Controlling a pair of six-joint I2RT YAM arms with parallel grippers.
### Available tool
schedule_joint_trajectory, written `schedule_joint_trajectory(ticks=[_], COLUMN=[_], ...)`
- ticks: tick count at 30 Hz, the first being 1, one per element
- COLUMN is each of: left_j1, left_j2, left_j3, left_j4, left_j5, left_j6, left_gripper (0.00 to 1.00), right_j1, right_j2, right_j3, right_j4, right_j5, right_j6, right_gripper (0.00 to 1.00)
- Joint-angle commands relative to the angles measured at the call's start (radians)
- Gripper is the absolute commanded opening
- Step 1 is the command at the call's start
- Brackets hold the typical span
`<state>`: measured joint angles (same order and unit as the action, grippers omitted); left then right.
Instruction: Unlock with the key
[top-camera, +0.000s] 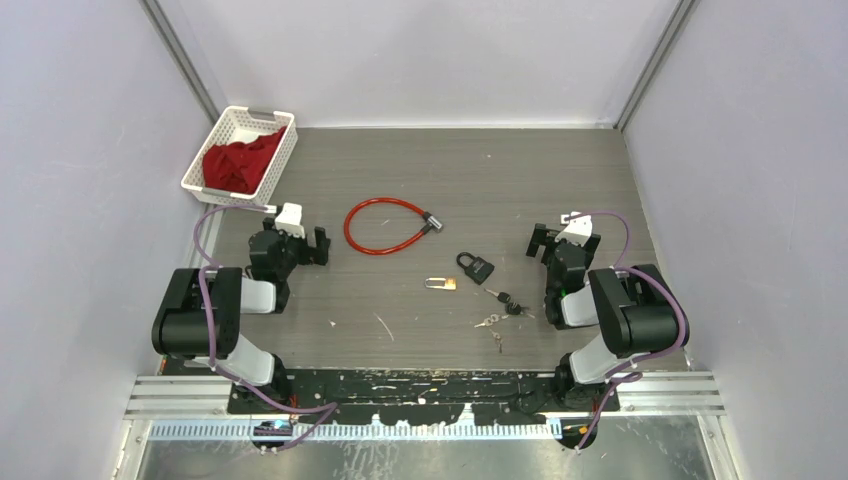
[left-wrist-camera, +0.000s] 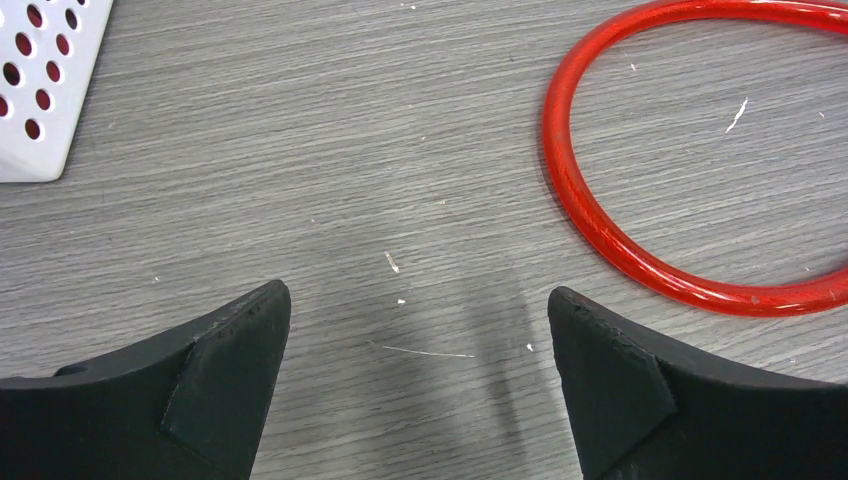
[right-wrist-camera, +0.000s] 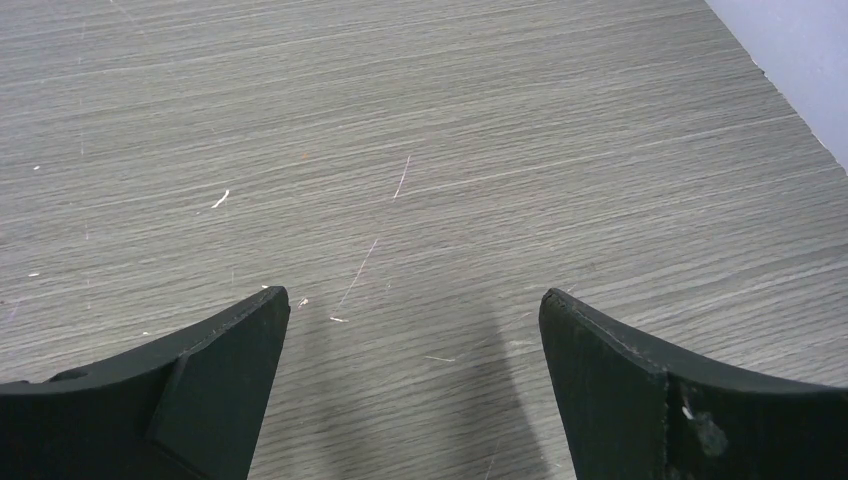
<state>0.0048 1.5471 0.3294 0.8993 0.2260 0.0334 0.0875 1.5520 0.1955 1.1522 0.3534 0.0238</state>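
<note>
Both arms sit folded low; the left gripper (left-wrist-camera: 420, 300) and right gripper (right-wrist-camera: 415, 295) hang wide open and empty, with the padlock (top-camera: 476, 266) and keys (top-camera: 510, 303) between them.

No lettering, number or brand mark is showing legibly in any of the views. The black padlock (top-camera: 477, 267) near the middle of the table (top-camera: 560, 180) is appearing too small for any marking on its body to be made out. The same is holding for the keys (top-camera: 505, 300) lying just to its near right.
</note>
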Motion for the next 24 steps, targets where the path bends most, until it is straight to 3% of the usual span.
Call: schedule_joint_trajectory(ticks=[1, 14, 16, 18, 20, 22, 24], left_j1=[-0.003, -0.003, 0.001, 0.005, 0.005, 0.005, 0.005], left_j2=[-0.008, -0.008, -0.013, -0.056, -0.119, -0.145, -0.166], left_j3=[0.016, 0.017, 0.017, 0.086, 0.207, 0.32, 0.403], left_j4=[0.045, 0.041, 0.047, -0.095, -0.356, -0.582, -0.774], left_j5=[-0.013, -0.011, -0.014, -0.014, -0.011, 0.03, 0.083], left_j6=[0.0, -0.002, -0.005, -0.011, -0.004, 0.022, 0.054], left_gripper=[0.99, 0.99, 0.99, 0.99, 0.99, 1.0, 1.0], right_j1=[-0.002, -0.001, 0.008, 0.021, 0.021, 0.021, 0.021], right_j2=[-0.009, -0.014, -0.072, -0.18, -0.281, -0.338, -0.363], right_j3=[0.017, 0.017, 0.027, 0.082, 0.171, 0.261, 0.327], right_j4=[0.072, 0.078, 0.006, -0.161, -0.42, -0.627, -0.731], right_j5=[0.001, 0.017, 0.053, 0.098, 0.107, 0.06, 0.003], right_j6=[-0.01, -0.007, 0.003, 0.007, 0.089, 0.149, 0.196], right_gripper=[1.0, 1.0, 1.0, 1.0, 1.0, 1.0, 1.0])
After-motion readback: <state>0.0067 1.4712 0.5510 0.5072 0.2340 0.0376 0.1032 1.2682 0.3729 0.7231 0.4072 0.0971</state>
